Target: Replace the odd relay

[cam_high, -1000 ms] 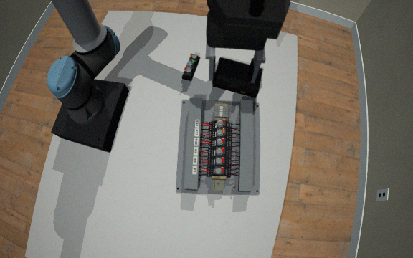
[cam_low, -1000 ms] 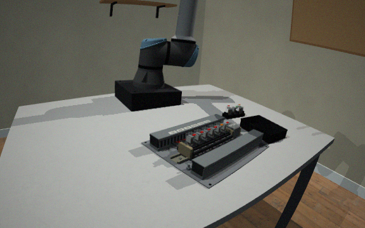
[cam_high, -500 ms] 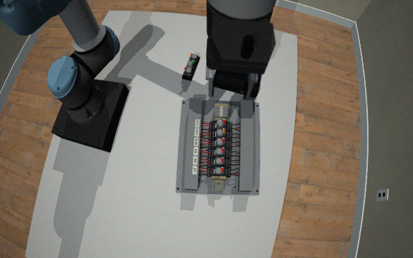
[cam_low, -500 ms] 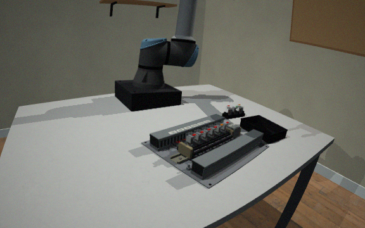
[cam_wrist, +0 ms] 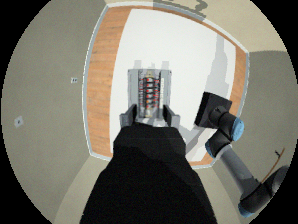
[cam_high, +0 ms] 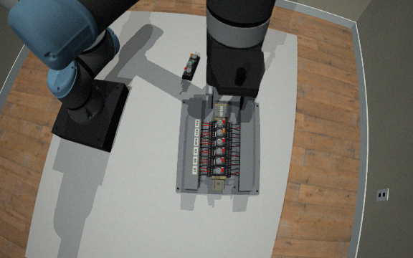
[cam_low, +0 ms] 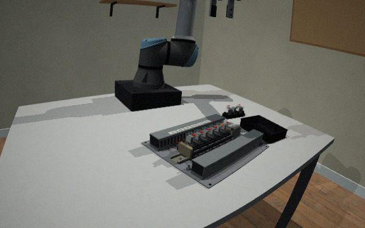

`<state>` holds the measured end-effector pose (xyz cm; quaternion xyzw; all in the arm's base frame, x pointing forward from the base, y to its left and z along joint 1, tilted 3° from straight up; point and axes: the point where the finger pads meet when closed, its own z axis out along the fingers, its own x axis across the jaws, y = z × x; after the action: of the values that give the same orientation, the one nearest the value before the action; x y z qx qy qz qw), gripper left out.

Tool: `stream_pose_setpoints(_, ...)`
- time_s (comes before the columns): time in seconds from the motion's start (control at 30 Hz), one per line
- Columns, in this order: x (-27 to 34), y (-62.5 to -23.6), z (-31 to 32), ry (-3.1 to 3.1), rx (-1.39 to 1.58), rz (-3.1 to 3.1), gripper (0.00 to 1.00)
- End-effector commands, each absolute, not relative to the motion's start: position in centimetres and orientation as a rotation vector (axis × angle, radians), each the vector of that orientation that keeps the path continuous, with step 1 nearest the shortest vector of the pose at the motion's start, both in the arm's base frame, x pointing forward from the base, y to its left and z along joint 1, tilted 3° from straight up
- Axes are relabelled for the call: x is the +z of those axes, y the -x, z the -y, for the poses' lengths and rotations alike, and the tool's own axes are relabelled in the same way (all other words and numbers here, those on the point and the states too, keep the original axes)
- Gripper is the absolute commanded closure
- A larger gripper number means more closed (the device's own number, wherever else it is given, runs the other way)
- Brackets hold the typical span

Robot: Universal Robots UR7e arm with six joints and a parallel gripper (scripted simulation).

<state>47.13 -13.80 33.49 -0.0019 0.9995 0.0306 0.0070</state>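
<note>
Orange-buttoned relay [cam_high: 224, 131] sits far below my gripper [cam_low: 221, 8], whose fingers hang spread wide, holding nothing.

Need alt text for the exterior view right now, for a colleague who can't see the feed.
The end effector hangs open and empty high above a white table. Below sits a grey panel with a relay row, one orange-buttoned relay among red ones. Beyond it are a spare holder and a black tray.
</note>
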Motion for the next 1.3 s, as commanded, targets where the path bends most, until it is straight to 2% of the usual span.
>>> stream_pose_setpoints(0.0,32.5,-47.3,13.9,0.006,0.086,-3.116,0.00)
stream_pose_setpoints(0.2,32.5,-47.3,13.9,0.006,0.086,-3.116,0.00)
stream_pose_setpoints(0.37,26.7,-47.5,13.5,0.006,0.086,-3.116,0.00)
stream_pose_setpoints(0.77,26.7,-47.5,13.5,0.006,0.086,-3.116,0.00)
stream_pose_setpoints(0.93,20.8,-47.6,13.2,0.006,0.086,-3.116,0.00)
stream_pose_setpoints(1.27,20.8,-47.6,13.2,0.006,0.086,-3.116,0.00)
